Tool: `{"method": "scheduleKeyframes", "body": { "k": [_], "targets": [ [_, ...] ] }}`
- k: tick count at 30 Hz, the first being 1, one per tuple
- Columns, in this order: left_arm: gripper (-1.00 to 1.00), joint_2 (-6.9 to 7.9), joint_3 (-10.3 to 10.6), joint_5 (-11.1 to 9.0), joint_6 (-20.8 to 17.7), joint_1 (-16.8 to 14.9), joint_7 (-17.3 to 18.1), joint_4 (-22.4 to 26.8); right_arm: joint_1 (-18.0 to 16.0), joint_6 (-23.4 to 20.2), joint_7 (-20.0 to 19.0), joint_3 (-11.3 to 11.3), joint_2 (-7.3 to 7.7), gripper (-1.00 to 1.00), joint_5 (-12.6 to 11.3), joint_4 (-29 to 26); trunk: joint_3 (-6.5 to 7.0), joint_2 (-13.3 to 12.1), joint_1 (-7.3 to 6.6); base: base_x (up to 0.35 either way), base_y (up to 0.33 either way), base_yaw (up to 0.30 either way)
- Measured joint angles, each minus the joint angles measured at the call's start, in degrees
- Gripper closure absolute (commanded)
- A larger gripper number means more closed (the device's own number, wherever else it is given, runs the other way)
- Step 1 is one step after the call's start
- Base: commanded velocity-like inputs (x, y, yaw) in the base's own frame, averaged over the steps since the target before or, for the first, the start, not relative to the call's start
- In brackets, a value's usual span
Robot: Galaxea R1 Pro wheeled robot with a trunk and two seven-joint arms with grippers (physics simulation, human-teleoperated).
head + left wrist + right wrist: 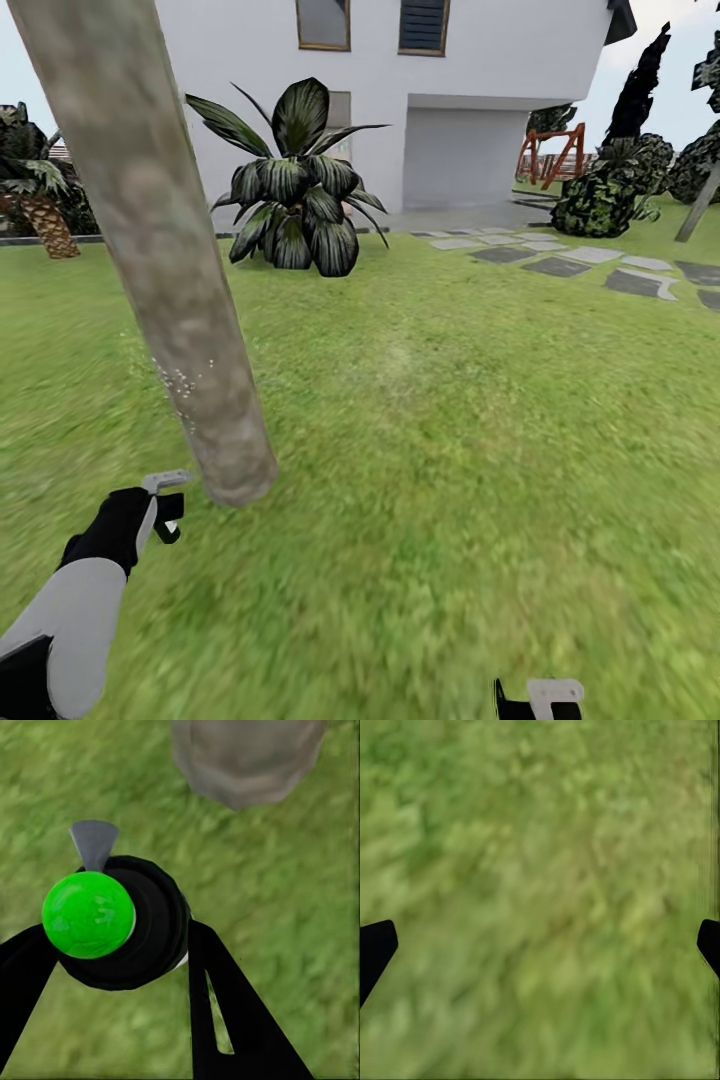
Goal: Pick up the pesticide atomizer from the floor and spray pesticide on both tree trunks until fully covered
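L gripper (120, 945) clamped on pesticide atomizer (112, 919), green cap, grey nozzle toward tree trunk (150, 240) just beside it. White pesticide (178, 385) specks on trunk's lower part. R gripper (540, 945) spread wide over lawn (450, 420), nothing held.

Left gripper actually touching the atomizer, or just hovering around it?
Touching. In the left wrist view the black fingers press against both sides of the atomizer, no gap at either side; left gripper is shut on it, near the tree trunk.
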State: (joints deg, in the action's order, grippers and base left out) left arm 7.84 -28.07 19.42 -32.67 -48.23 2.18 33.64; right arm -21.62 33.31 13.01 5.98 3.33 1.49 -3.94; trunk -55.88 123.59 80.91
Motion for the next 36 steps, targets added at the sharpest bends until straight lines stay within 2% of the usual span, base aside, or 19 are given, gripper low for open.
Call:
{"method": "scheduleKeyframes", "body": {
  "k": [2, 11, 17, 19, 21, 23, 30, 36],
  "targets": [
    [1.0, -0.51, -0.1, 0.1, 0.1, 0.0, -0.1, -0.1, 0.0, 0.0, 0.0, 0.0, 0.01, -1.0, 0.0, 0.0, 0.0, 0.0, 0.0, 0.178, -0.23, 0.0],
    [1.0, -0.36, -0.1, 0.1, 0.1, 0.0, -0.1, -0.1, 0.0, 0.0, 0.0, 0.0, -0.06, -1.0, 0.0, 0.0, 0.0, 0.0, 0.0, 0.252, -0.177, 0.0],
    [1.0, -0.08, -0.2, 0.1, -0.1, 0.0, 0.0, -0.1, 0.0, 0.0, 0.0, 0.0, -0.16, -1.0, 0.0, 0.0, 0.0, 0.0, 0.0, 0.109, -0.257, 0.011],
    [1.0, -0.03, -0.6, 0.0, -0.1, 0.0, 0.0, -0.1, 0.0, 0.0, 0.0, 0.0, -0.21, -1.0, 0.0, 0.0, 0.0, 0.0, 0.0, 0.089, -0.269, 0.184],
    [1.0, -0.01, -2.5, 0.1, 0.0, 0.0, 0.0, -0.1, 0.0, 0.0, 0.0, 0.0, -0.25, -1.0, 0.0, 0.0, 0.0, 0.0, 0.0, 0.091, -0.269, 0.263],
    [1.0, -0.01, -3.2, 0.1, 0.0, 0.0, 0.0, 0.0, 0.0, 0.0, 0.0, 0.0, -0.25, -1.0, 0.0, 0.0, 0.0, 0.0, 0.0, 0.092, -0.269, 0.273],
    [1.0, 0.07, -3.4, 0.1, 1.0, 0.0, 0.0, -0.1, 0.0, 0.0, 0.0, 0.0, -0.25, -1.0, 0.0, 0.0, 0.0, 0.0, 0.0, 0.167, -0.242, 0.275],
    [1.0, 0.03, -3.4, 0.0, 1.6, 0.0, 0.0, -0.1, 0.0, 0.0, -0.1, 0.0, -0.25, -1.0, 0.0, 0.0, 0.0, 0.0, 0.0, 0.207, -0.216, 0.048]
  ]
}}
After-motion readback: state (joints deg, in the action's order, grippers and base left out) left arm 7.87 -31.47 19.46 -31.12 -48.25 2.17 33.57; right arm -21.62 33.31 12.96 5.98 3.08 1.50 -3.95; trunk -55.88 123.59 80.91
